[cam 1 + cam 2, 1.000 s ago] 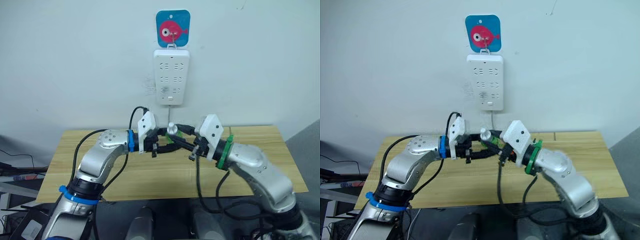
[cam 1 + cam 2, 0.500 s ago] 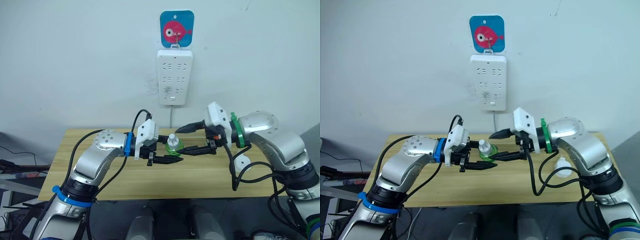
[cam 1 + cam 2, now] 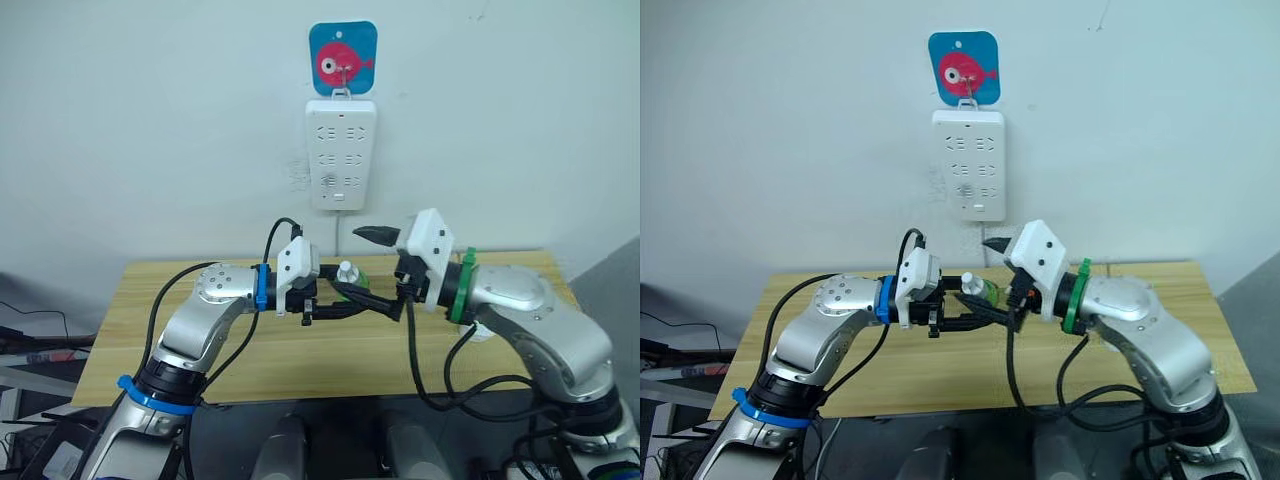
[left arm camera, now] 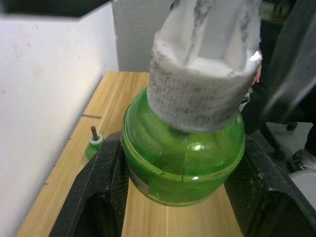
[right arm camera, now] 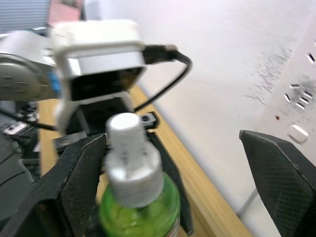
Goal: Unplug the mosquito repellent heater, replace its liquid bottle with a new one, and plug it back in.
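Bottle: green liquid bottle [image 4: 183, 158] with a white cap [image 5: 129, 158], held above the wooden table [image 3: 300, 355], between the 2 grippers.
Left gripper: left gripper [image 3: 335, 303] pinches the bottle's round body between its 2 black fingers [image 4: 101, 192].
Right gripper: right gripper [image 3: 378, 270] is spread wide, fingers on either side of the capped end, not touching it.
Old bottle: small green bottle with a brown wick [image 4: 94, 143] stands on the table beyond the left gripper, near the wall.
Wall: white power strip [image 3: 342, 153] hangs above both grippers, under a blue fish hook plate [image 3: 343, 61].
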